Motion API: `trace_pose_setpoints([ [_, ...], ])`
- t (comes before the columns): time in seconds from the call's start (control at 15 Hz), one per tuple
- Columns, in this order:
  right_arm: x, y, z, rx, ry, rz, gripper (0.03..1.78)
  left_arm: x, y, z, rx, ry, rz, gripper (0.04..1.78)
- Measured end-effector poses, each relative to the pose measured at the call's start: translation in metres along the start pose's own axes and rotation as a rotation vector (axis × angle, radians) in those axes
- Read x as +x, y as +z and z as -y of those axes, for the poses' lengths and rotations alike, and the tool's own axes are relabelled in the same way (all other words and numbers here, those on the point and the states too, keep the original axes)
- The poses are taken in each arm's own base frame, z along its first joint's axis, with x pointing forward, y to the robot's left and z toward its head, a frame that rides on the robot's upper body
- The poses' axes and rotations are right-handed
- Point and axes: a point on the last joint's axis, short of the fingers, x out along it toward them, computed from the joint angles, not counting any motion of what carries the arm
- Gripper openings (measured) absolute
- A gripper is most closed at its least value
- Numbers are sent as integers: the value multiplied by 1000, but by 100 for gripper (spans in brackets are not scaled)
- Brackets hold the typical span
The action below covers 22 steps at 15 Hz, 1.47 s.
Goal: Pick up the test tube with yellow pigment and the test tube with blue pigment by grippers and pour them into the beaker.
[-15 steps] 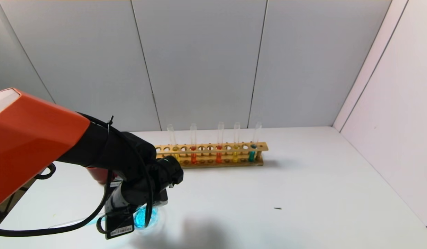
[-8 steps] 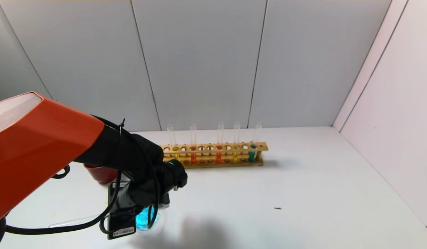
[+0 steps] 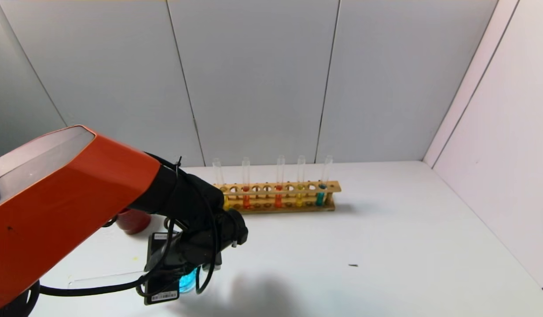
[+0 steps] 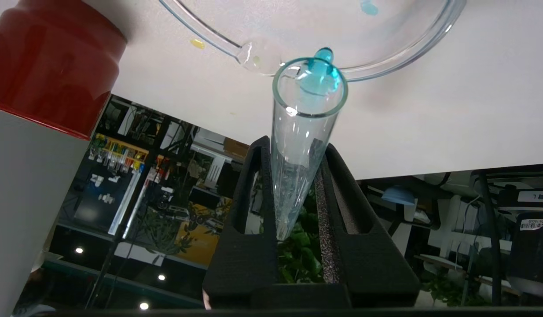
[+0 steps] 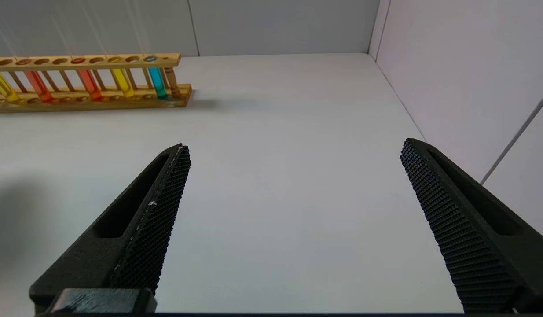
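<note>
Left gripper (image 4: 298, 185) has shifted right above the beaker (image 4: 434, 42)
Its fingers clamp an upended blue tube (image 4: 304, 132); right gripper (image 5: 293, 220) gapes wide

Lab bench setup, wooden test tube rack (image 3: 276, 197) with coloured liquids, white table (image 3: 386, 246), grey panels

A: White worktop (image 3: 386, 229) fills the view. What's sitting on it?

B: Wooden rack (image 3: 278, 197) at the back, near the wall panels, five tubes standing in it: yellow, red, red, yellow, blue, running left to right.

A: And on the left?

B: A dark red cup (image 3: 131, 220), partly hidden behind the arm. Closer in, the beaker (image 3: 188, 280) with blue liquid, mostly covered. A glass tube (image 3: 102, 279) is held just beside it.

A: Anything else?

B: One tiny dark speck (image 3: 353, 265) on the right, well apart from everything.
</note>
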Motion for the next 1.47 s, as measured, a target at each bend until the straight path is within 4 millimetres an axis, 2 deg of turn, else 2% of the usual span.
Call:
trace_pose_setpoints([
  [1.47,0,0,0,0,0,0,174,0,6,4,27,-2,-16,32],
])
